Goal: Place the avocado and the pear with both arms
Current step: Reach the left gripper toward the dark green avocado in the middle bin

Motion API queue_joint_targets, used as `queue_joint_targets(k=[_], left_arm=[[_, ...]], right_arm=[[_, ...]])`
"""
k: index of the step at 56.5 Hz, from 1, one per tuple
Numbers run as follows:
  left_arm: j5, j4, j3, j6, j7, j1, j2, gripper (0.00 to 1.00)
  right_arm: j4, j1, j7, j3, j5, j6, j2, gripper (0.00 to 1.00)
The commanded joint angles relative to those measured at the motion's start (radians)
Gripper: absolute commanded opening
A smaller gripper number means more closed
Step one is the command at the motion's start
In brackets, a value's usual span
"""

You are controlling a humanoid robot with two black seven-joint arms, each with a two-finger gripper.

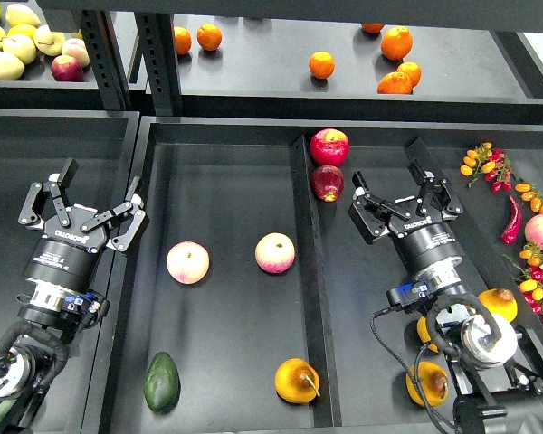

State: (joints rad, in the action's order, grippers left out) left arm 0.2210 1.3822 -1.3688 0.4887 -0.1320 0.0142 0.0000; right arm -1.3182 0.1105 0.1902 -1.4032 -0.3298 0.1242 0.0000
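The dark green avocado (162, 381) lies at the near left of the middle black tray (226, 344). The golden pear (296, 380), its thin stem pointing right, lies at the tray's near right, beside the divider (309, 271). My left gripper (95, 194) is open and empty, over the tray's left rim, well behind the avocado. My right gripper (395, 187) is open and empty, over the right compartment, far behind and right of the pear.
Two pink-yellow apples (188, 262) (275, 253) lie mid-tray. Two red apples (329, 145) sit at the divider's far end. More golden fruits (500, 303) lie under my right arm. Oranges (322, 64) and pale fruits (9, 45) sit on the back shelf; chillies (511, 221) are at right.
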Motion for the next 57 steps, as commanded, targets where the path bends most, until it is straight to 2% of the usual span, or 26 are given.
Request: queue_joint_targets(k=[1,8,14,19,22,25,31,42,49,50,57], left_arm=[[0.0,0.0,-0.003,0.0,0.0,0.0,0.0,0.99],[0.0,0.0,-0.003,0.0,-0.003,0.0,0.0,0.99],[-0.003,-0.006,0.01,0.0,-0.024,0.007,0.0,0.99],[-0.035,-0.009,0.036,0.0,-0.073,0.021,0.0,0.99],[-0.063,-0.009,0.057,0.0,-0.121,0.046,0.009,0.99],[-0.087,-0.011,0.099,0.0,-0.181,0.09,0.09,0.99],[-0.094,-0.017,0.181,0.0,-0.248,0.18,0.228,0.99],[-0.094,-0.018,0.348,0.0,-0.297,0.314,0.412,0.99],[-0.1,-0.02,0.499,0.0,-0.35,0.411,0.523,0.99],[-0.106,-0.018,0.566,0.0,-0.357,0.455,0.56,0.99],[-0.112,-0.02,0.701,0.0,-0.357,0.561,0.598,0.99]], right_arm=[[-0.001,-0.002,0.0,-0.002,0.0,0.002,0.0,1.0],[-0.001,-0.002,0.0,-0.002,0.0,0.002,0.0,1.0],[0.001,-0.002,0.0,-0.002,0.0,0.002,0.0,1.0],[0.002,0.001,0.002,-0.005,0.002,0.002,0.0,1.0],[0.002,0.002,0.002,-0.01,0.002,0.0,0.0,1.0],[0.004,0.003,0.002,-0.017,0.002,-0.001,0.0,1.0],[0.005,0.003,0.002,-0.045,0.002,-0.008,0.0,1.0],[0.016,0.005,0.005,-0.108,-0.003,-0.012,0.0,1.0],[0.028,0.005,0.005,-0.151,-0.005,-0.012,0.0,1.0],[0.028,0.005,0.005,-0.166,-0.003,-0.011,0.0,1.0],[0.03,0.003,0.005,-0.195,-0.005,-0.011,0.0,1.0]])
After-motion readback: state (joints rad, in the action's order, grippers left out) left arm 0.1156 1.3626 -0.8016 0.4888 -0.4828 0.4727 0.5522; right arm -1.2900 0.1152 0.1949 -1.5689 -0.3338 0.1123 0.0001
